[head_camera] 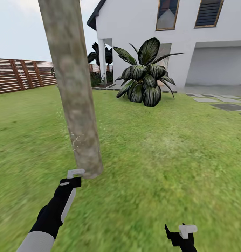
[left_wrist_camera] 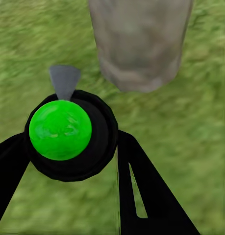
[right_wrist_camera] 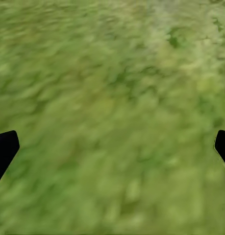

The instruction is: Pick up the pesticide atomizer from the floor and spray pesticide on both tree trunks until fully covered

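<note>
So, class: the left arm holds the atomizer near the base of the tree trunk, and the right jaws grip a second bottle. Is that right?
Not quite. The right gripper holds nothing: the right wrist view shows its jaws wide apart over bare grass. The rest stands: the left gripper holds the atomizer near the base of the tree trunk.

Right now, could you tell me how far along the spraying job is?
Pickup looks done: the left gripper holds the atomizer, its nozzle aimed at the base of the trunk. Spraying this trunk seems in hand; pale specks show on it in the head view, but coverage cannot be judged. The second tree is left. The right gripper is open over grass.
</note>
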{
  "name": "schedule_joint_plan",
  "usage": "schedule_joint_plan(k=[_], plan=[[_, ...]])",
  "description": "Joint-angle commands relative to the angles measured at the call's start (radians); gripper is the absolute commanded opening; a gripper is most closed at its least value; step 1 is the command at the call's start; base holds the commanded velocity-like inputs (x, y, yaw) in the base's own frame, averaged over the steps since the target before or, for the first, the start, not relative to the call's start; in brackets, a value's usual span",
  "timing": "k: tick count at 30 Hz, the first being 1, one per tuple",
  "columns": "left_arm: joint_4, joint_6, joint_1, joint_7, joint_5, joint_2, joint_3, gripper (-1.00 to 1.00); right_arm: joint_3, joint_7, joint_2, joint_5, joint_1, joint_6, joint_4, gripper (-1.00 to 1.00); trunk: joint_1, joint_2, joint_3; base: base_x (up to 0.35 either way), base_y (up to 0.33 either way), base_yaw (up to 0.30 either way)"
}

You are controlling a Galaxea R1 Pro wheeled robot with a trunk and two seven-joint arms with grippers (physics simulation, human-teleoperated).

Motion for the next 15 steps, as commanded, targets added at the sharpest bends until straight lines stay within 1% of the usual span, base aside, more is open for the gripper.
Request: schedule_joint_plan(k=[1, 7, 9, 11, 15], plan=[[0.0, 0.0, 0.0, 0.0, -0.001, 0.0, 0.0, -1.0, 0.0, 0.0, 0.0, 0.0, 0.0, 0.0, 0.0, 1.0, 0.0, 0.0, 0.0, 0.079, -0.271, 0.049], [0.0, 0.0, 0.0, 0.0, -0.001, 0.0, 0.0, -1.0, 0.001, 0.0, 0.0, 0.0, 0.0, 0.0, 0.0, 1.0, 0.0, 0.0, 0.0, 0.079, -0.271, 0.009], [0.0, 0.0, 0.0, 0.0, -0.001, 0.0, 0.0, -1.0, 0.001, 0.0, 0.0, 0.0, 0.0, 0.0, 0.0, 1.0, 0.0, 0.0, 0.0, 0.079, -0.271, 0.076], [0.0, 0.0, 0.0, 0.0, -0.001, 0.0, 0.0, -1.0, 0.001, 0.0, 0.0, 0.0, 0.0, 0.0, 0.0, 1.0, 0.0, 0.0, 0.0, 0.079, -0.271, 0.183], [0.0, 0.0, 0.0, -0.001, -0.001, 0.0, 0.0, -1.0, 0.001, 0.0, 0.0, 0.0, 0.0, 0.001, 0.0, 1.0, 0.0, 0.0, 0.0, 0.079, -0.271, 0.258]])
